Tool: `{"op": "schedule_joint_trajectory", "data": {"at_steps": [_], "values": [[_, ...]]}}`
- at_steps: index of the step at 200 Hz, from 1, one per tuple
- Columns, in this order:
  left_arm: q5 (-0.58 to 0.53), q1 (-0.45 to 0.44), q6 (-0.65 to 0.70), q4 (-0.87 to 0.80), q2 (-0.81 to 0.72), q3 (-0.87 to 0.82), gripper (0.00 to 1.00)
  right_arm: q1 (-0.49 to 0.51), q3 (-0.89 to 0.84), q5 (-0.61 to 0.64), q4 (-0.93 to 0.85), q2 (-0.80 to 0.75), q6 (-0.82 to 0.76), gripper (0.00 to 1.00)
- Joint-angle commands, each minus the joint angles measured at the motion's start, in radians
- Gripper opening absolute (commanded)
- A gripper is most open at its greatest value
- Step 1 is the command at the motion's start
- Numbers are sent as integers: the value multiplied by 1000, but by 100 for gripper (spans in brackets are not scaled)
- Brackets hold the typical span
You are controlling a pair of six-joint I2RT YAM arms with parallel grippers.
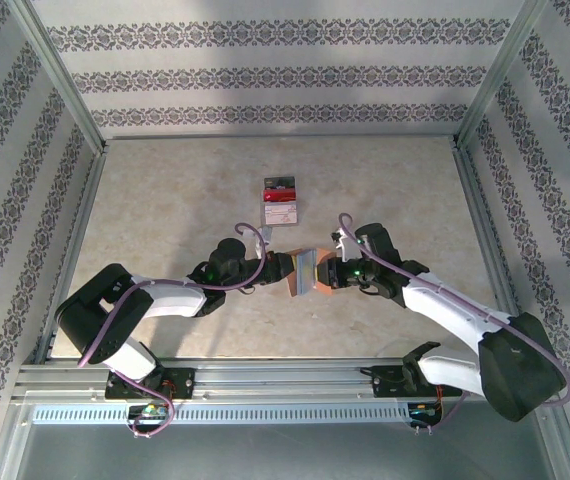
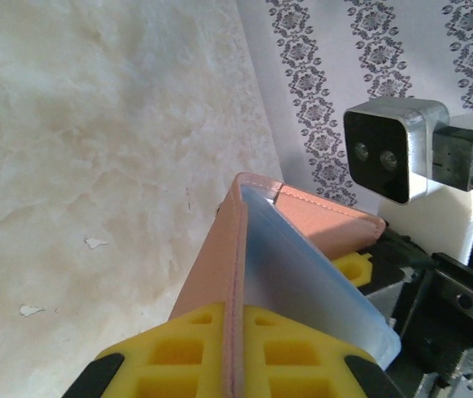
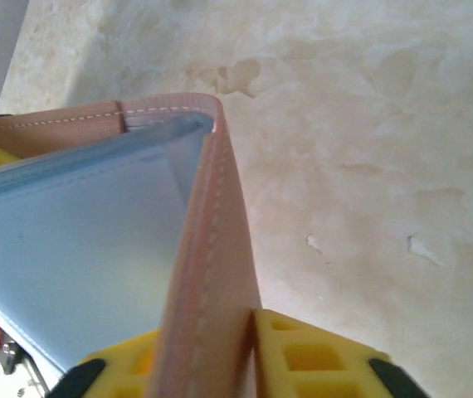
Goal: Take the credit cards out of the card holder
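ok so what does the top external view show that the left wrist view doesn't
Top external: the left end effector and right end effector meeting at the card holder, and a small red, white and dark stack lying farther out on the table.
Left wrist: close up, yellow fingers clamped on one salmon flap, the grey-blue inside open in a V, and the right wrist's camera facing it.
Both: the holder, the marbled table and patterned wall.
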Motion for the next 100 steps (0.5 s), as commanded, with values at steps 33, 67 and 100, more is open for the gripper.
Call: {"op": "schedule_joint_trajectory", "data": {"at_steps": [33, 67, 100], "values": [[37, 25, -31, 76, -77, -37, 31, -41, -30, -80, -2, -48, 6, 0], [63, 36, -25, 67, -124, -51, 43, -77, -42, -142, 3, -61, 25, 0], [103, 36, -64, 172, -95, -52, 49, -95, -47, -188, 30, -59, 53, 0]]}}
